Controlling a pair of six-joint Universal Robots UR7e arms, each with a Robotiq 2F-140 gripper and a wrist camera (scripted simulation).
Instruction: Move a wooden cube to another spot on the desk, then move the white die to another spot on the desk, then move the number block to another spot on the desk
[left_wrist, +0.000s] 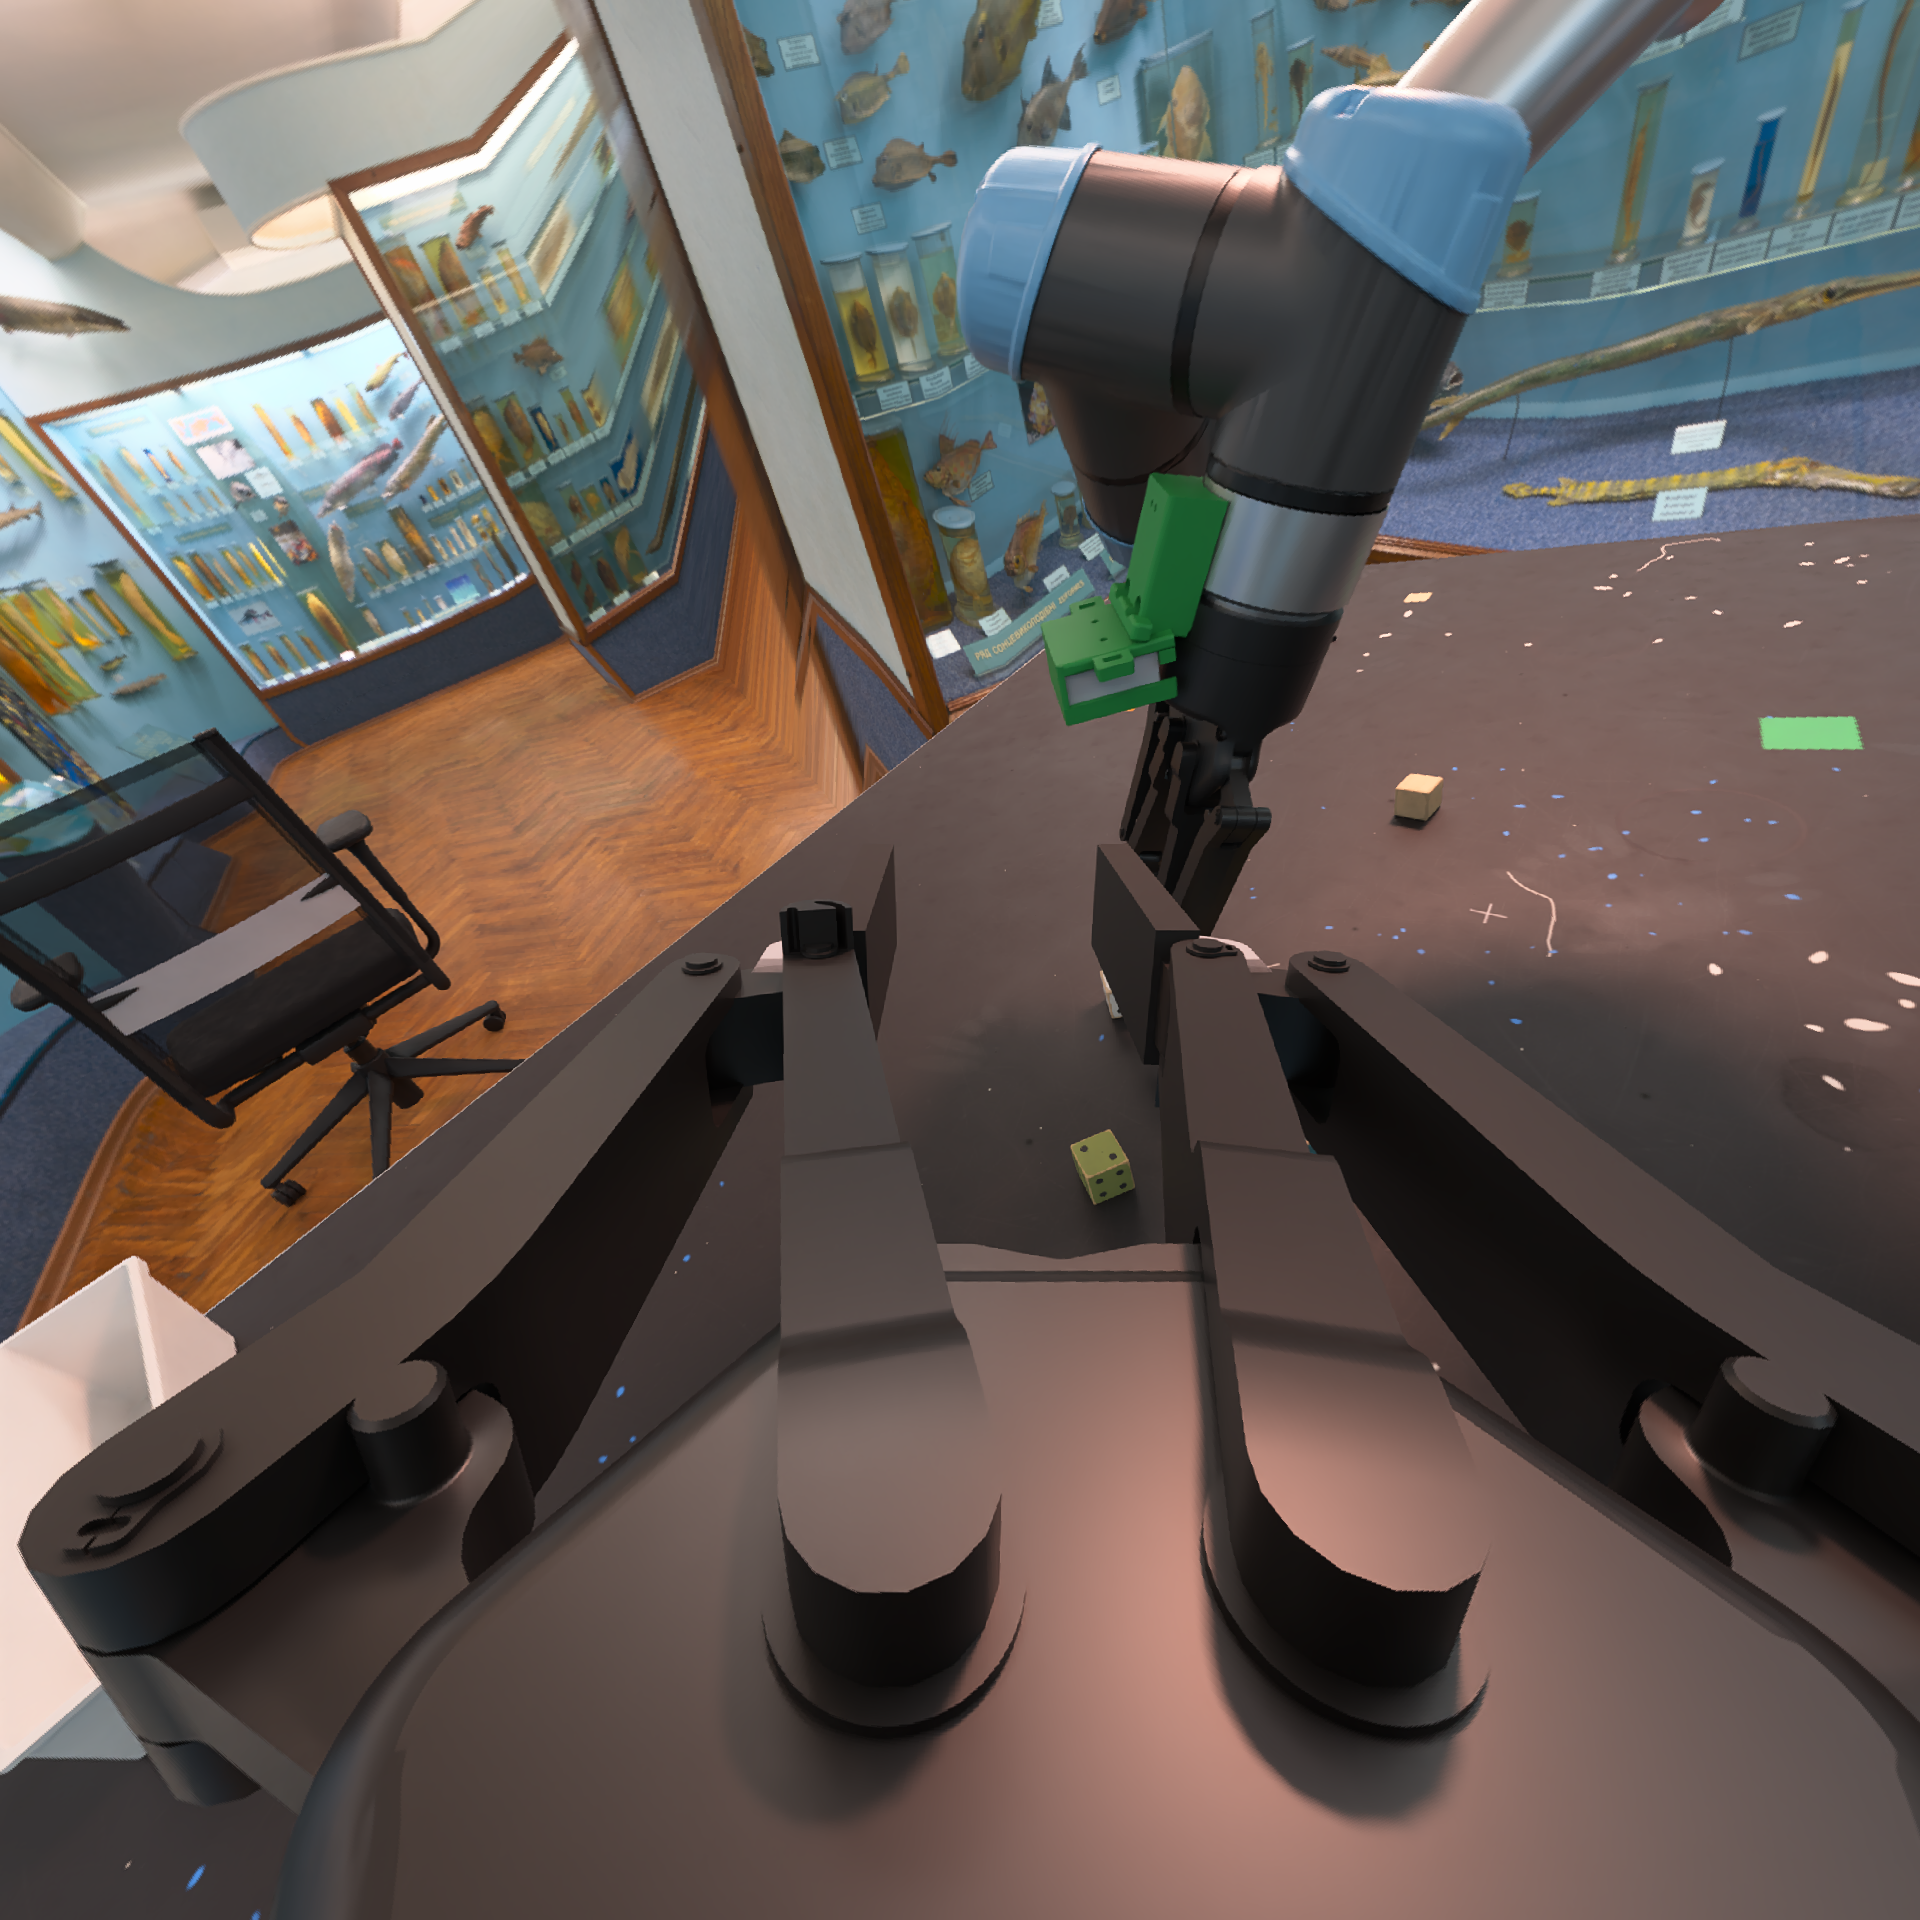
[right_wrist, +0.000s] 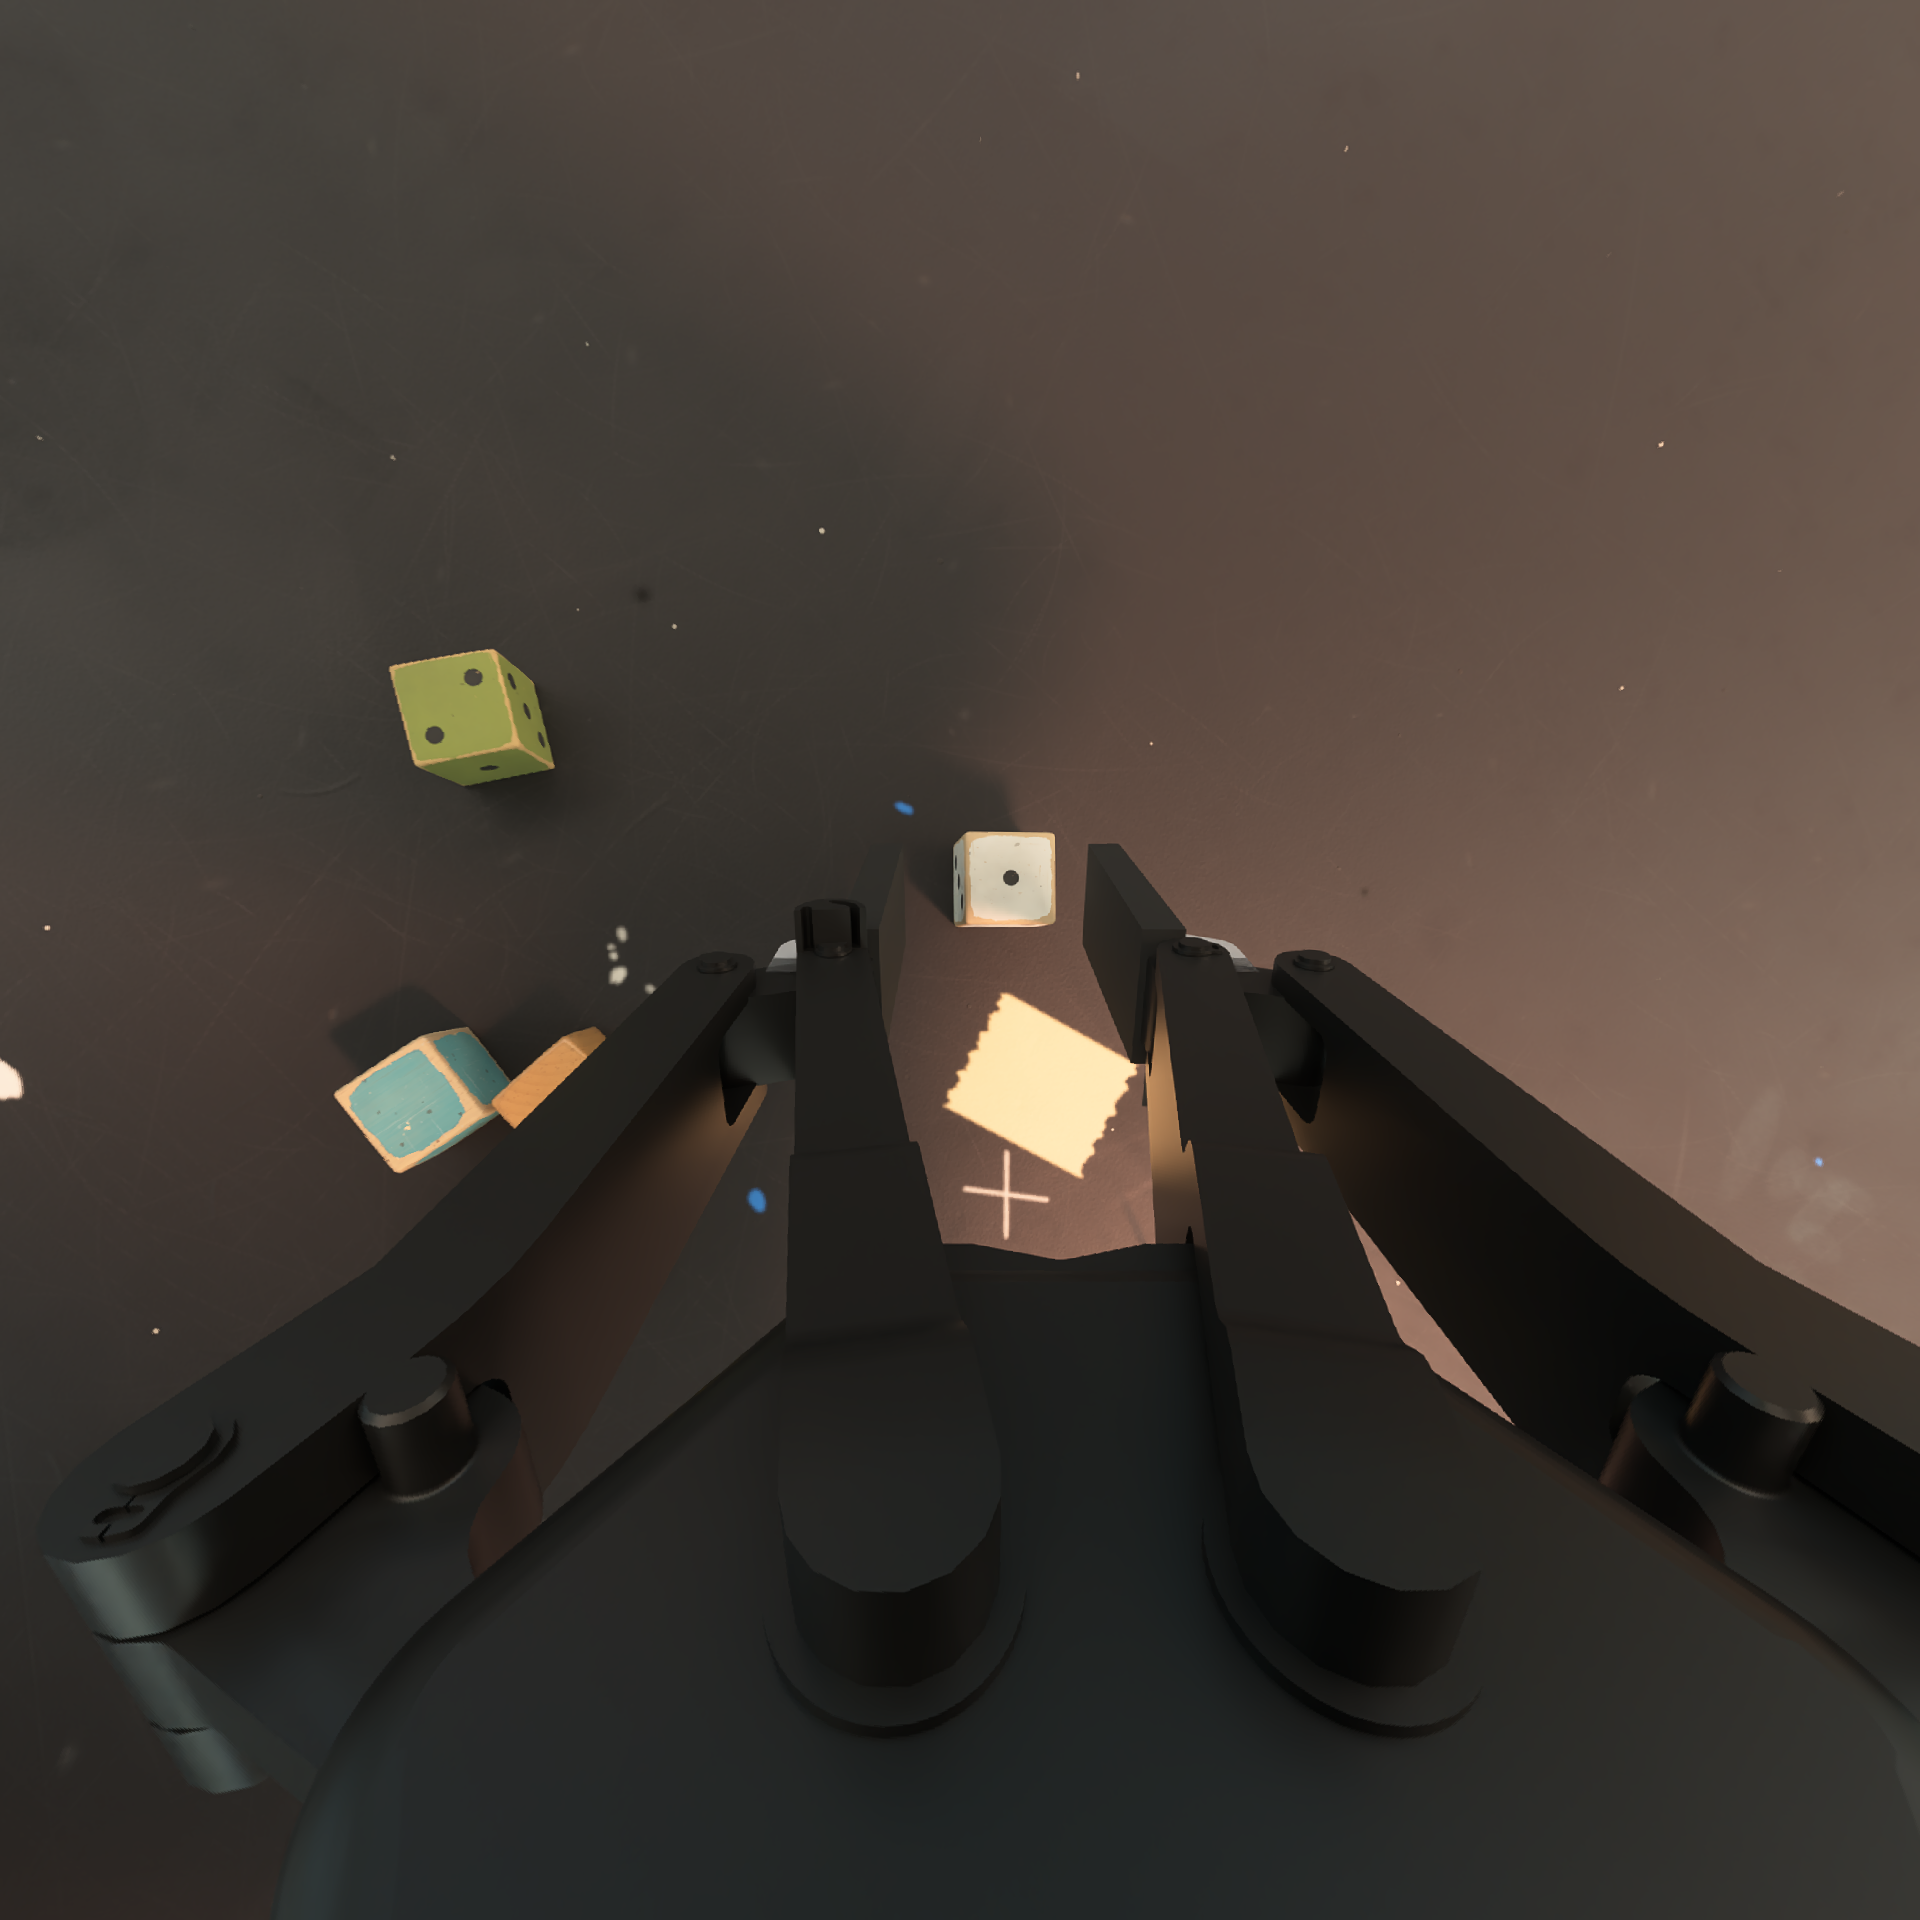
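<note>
In the right wrist view my right gripper (right_wrist: 997, 920) is open above the dark desk (right_wrist: 1351, 520). The white die (right_wrist: 1005, 878) lies just past its fingertips, in line with the gap, with space on both sides. A blue-faced block with pale wooden edges (right_wrist: 421, 1101) lies to the left, beside an orange-brown wooden piece (right_wrist: 545, 1075) half hidden by my finger. In the left wrist view my left gripper (left_wrist: 1003, 930) is open and empty above the desk. A pale wooden cube (left_wrist: 1418, 798) sits far right. The right arm (left_wrist: 1226, 343) reaches down just beyond my left fingertips.
A green die (right_wrist: 473, 717) lies left of the white die; it also shows in the left wrist view (left_wrist: 1103, 1169). A cream square patch (right_wrist: 1039, 1081) and a green patch (left_wrist: 1810, 732) mark the desk. The desk edge (left_wrist: 727, 894) runs diagonally; an office chair (left_wrist: 260, 977) stands beyond it.
</note>
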